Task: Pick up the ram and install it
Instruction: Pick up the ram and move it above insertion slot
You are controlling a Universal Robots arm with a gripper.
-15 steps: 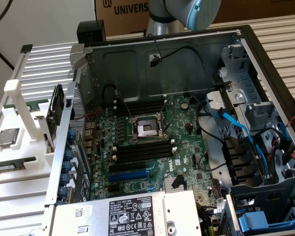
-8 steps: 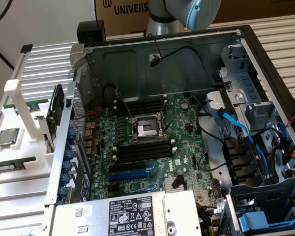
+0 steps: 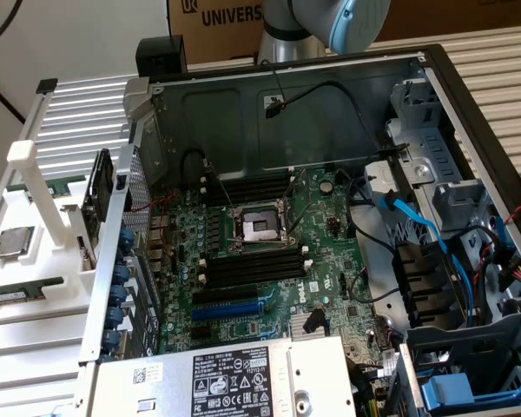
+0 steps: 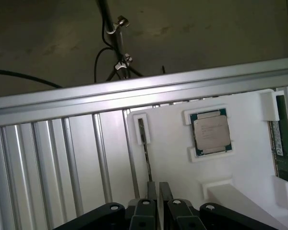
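you cannot tell if your gripper (image 4: 158, 188) is released or clenched; the long green ram stick (image 4: 280, 139) lies in the white plastic tray (image 4: 173, 158), sideways past the square silver-topped processor (image 4: 211, 132).

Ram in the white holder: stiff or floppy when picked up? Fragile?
The ram is a thin, flat green board, so probably stiff and light. Bare board faces suggest it is fragile; likely best gripped by its edges. The white holder brackets it, so a nudge probably won't slide it.
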